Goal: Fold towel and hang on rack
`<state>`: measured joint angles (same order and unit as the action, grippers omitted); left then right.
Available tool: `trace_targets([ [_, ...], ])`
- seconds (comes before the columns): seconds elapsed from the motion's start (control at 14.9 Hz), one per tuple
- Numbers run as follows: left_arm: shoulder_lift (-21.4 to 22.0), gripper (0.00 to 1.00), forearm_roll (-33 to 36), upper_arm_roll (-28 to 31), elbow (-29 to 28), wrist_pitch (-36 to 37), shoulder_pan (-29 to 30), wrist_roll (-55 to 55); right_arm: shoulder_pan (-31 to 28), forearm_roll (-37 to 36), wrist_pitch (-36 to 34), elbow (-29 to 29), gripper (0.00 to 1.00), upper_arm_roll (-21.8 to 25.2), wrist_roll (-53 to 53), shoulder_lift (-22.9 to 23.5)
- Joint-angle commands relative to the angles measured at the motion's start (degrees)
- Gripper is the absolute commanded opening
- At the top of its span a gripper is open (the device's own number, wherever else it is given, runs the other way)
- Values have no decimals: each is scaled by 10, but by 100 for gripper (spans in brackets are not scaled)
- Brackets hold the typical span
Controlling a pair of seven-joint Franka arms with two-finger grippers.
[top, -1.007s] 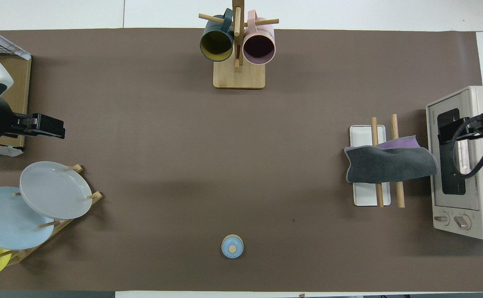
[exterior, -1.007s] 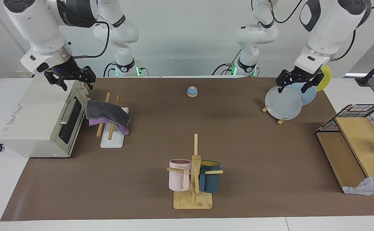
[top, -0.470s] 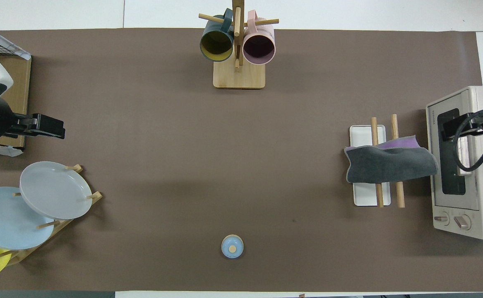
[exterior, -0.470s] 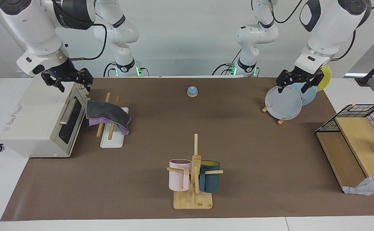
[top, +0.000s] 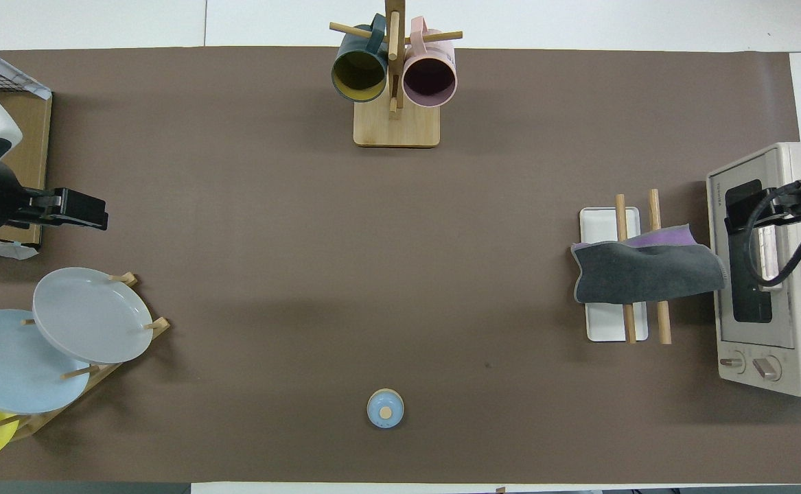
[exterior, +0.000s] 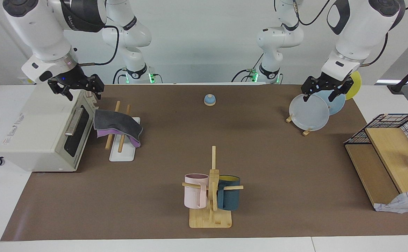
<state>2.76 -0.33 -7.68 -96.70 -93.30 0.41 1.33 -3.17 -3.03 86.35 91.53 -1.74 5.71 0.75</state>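
The towel (exterior: pixel 118 125) (top: pixel 647 273) hangs draped across the two wooden rods of the rack (exterior: pixel 121 154) (top: pixel 606 326). Its dark grey face is up and a purple edge shows underneath. It lies just in front of the toaster oven's door. My right gripper (exterior: pixel 78 89) (top: pixel 740 221) hovers open and empty over the top front edge of the oven, apart from the towel. My left gripper (exterior: pixel 324 93) (top: pixel 95 210) hangs open and empty above the mat between the plate stand and the shelf at the left arm's end of the table.
A toaster oven (exterior: pixel 39 129) stands beside the rack at the right arm's end. A plate stand (exterior: pixel 310 112) with three plates, a blue bell (exterior: pixel 209 100), a mug tree (exterior: pixel 212 189) with two mugs and a wire-and-wood shelf (exterior: pixel 389 147) also stand on the brown mat.
My right gripper shifted slightly over the oven and came back to about where it was. The towel, the rack and the left arm have not moved.
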Motion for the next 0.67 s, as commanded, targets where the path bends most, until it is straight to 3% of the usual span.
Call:
trace_targets([
  [0.0, 14, 100, -6, 5, -16, -4, -1, -5, -2, 11, -11, -7, 100, 0, -11, 1],
  [0.6, 14, 100, -6, 5, -16, -4, -1, -5, -3, 29, -6, -6, 100, -2, -29, 0],
])
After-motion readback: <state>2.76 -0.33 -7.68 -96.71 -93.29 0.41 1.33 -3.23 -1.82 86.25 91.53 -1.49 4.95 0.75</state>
